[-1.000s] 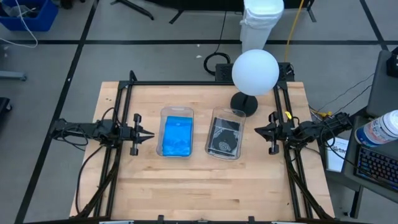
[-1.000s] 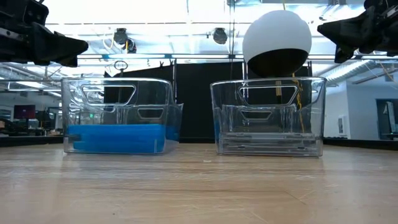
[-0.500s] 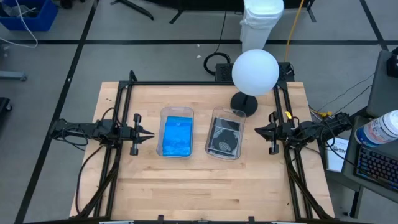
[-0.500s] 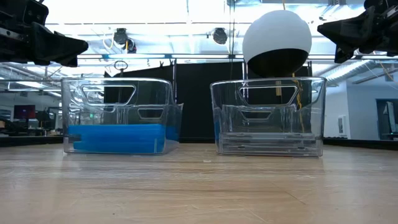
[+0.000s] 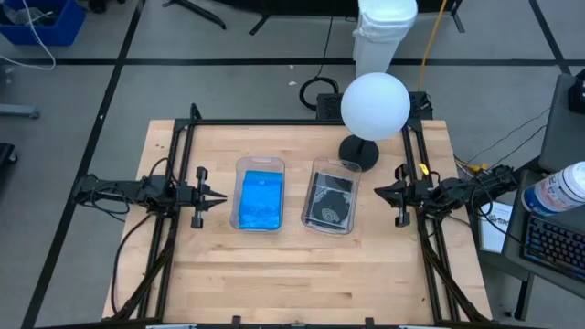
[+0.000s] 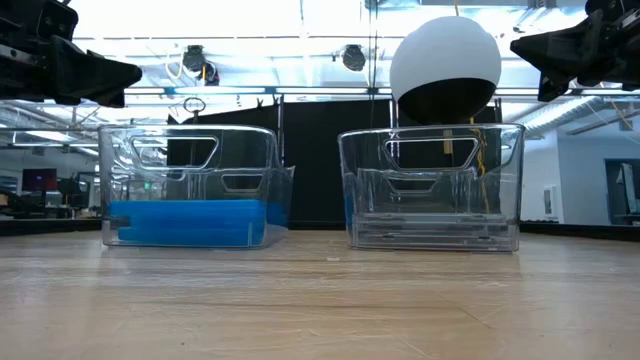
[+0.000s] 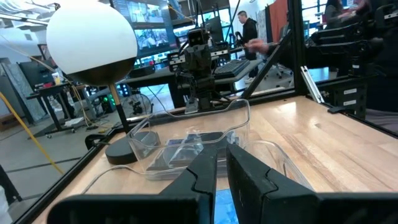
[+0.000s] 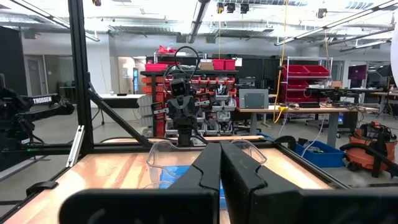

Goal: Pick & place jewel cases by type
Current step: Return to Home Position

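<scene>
Sorting looked finished: every jewel case in view lay inside a bin, with the blue cases [image 5: 260,203] stacked flat in the left bin [image 5: 260,162] and the dark cases [image 5: 329,206] flat in the right bin [image 5: 338,164]. The two bins stood side by side in the middle of the worktop [image 5: 292,274]. At the worktop's left edge hung the left pincer [image 5: 219,196], its tip aimed inward at the blue stack, fingers slightly open on nothing. Opposite it, the right pincer [image 5: 380,192] faced the dark stack from the right edge, closed and likewise empty. So the cases lay between the two tips, blue nearer the left arm and dark nearer the right, each bin's long axis running crosswise to the line joining the pincers. Both tips stood apart from the bin walls and showed higher than the rims in the low view, so I judged that nothing called for a reach, only for coming to rest.
</scene>
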